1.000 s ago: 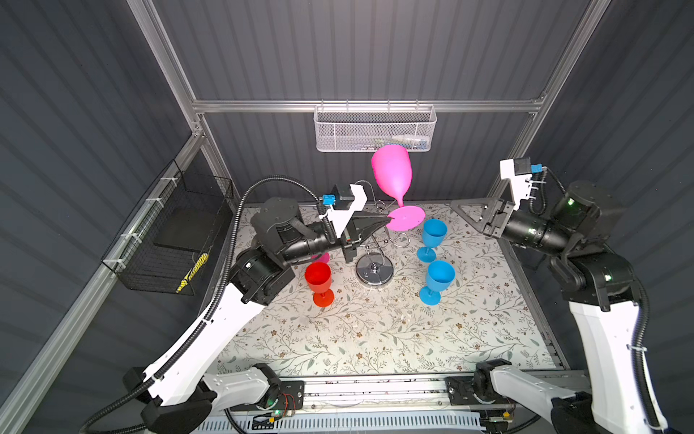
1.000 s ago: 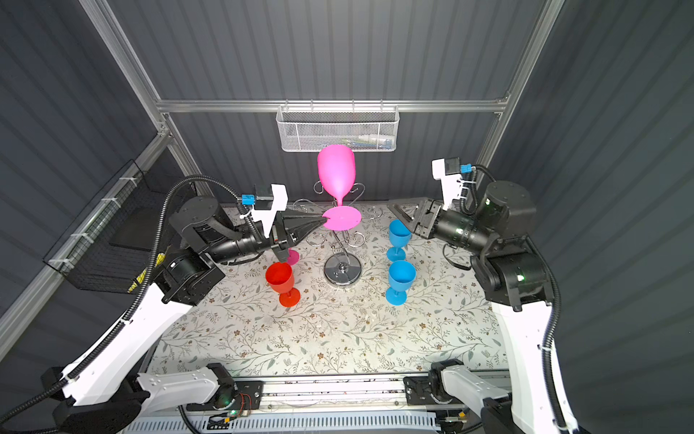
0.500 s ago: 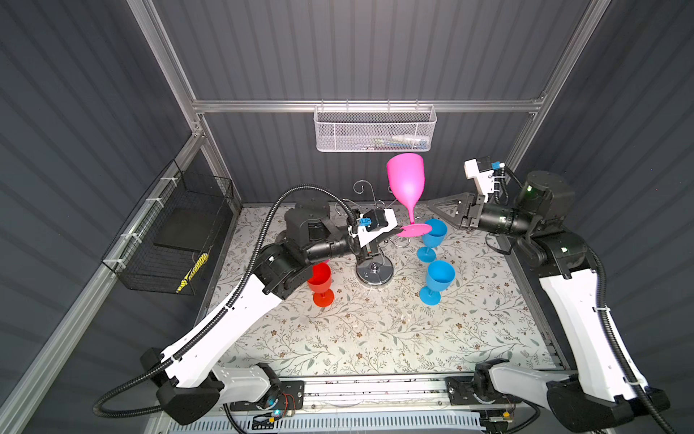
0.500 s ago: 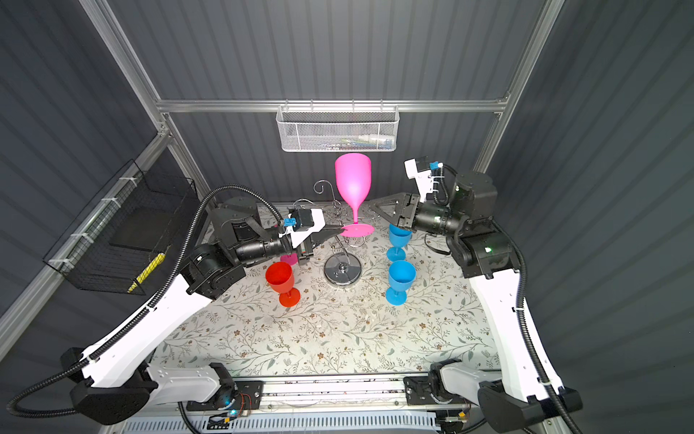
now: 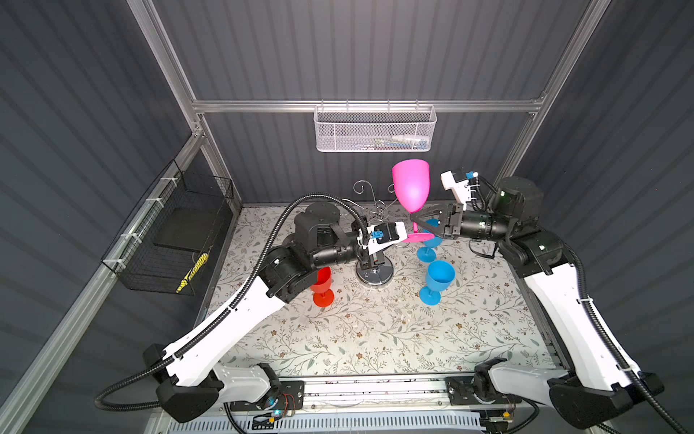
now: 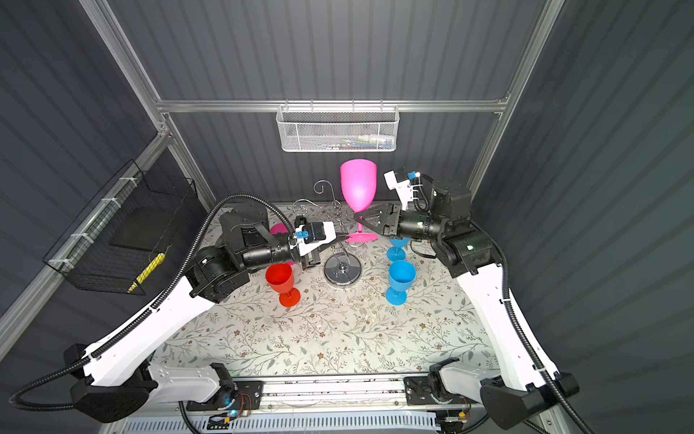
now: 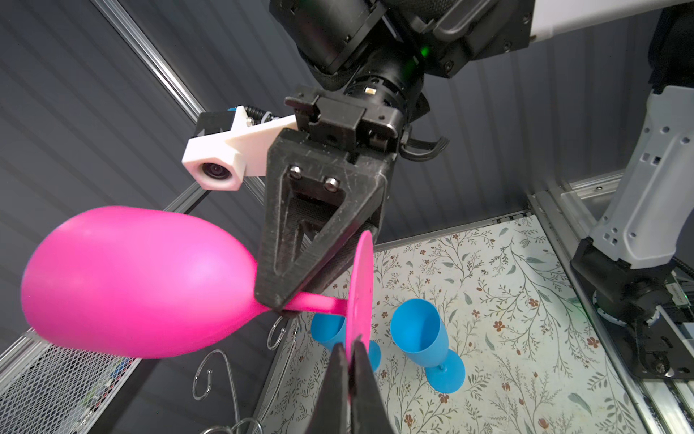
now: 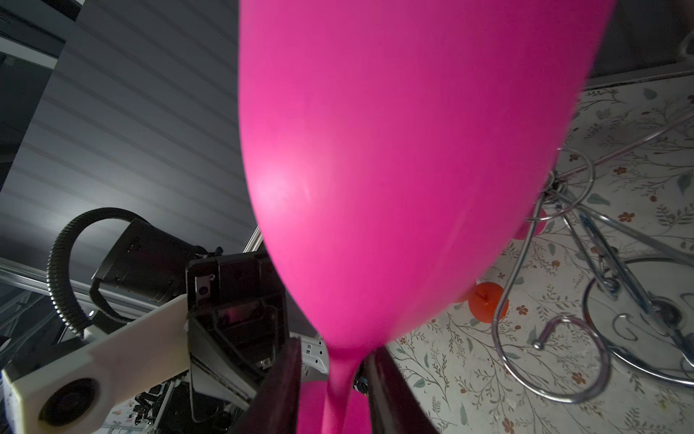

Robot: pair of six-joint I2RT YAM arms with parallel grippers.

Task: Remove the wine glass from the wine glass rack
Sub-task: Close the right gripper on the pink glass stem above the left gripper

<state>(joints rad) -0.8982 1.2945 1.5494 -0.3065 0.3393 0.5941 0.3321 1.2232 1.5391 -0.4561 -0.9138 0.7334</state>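
Dark grey ribbed walls box in a bench [image 5: 375, 330] covered with a leafy flower-print sheet, and right at the back of it is where everything's happening. The pink plastic wine glass [image 5: 411, 184] [image 6: 358, 184] is up in the air, upright with its mouth pointing up, just to the right of the shiny chrome wire wine glass rack [image 6: 342, 268] in both top views. Its foot hangs above the bench and close to the rack's curled arms; honestly can't tell if any wire touches it. The left claw [image 5: 407, 237] [image 7: 349, 345] comes in from the side and is pinched fully together on the rim of the glass's flat round foot, clear as day in the left wrist view. The right claw [image 5: 413, 217] [image 8: 334, 349] comes in from the opposite side, partly closed, with its fingers [image 8: 285, 375] either side of the thin stem right under the bowl. There's a sliver of gap in the right wrist view, so I can't tell if it's actually squeezing. On the bench: two blue plastic goblets [image 5: 440, 276], one near the glass's foot, and a red plastic goblet [image 5: 322, 282] by the left arm.
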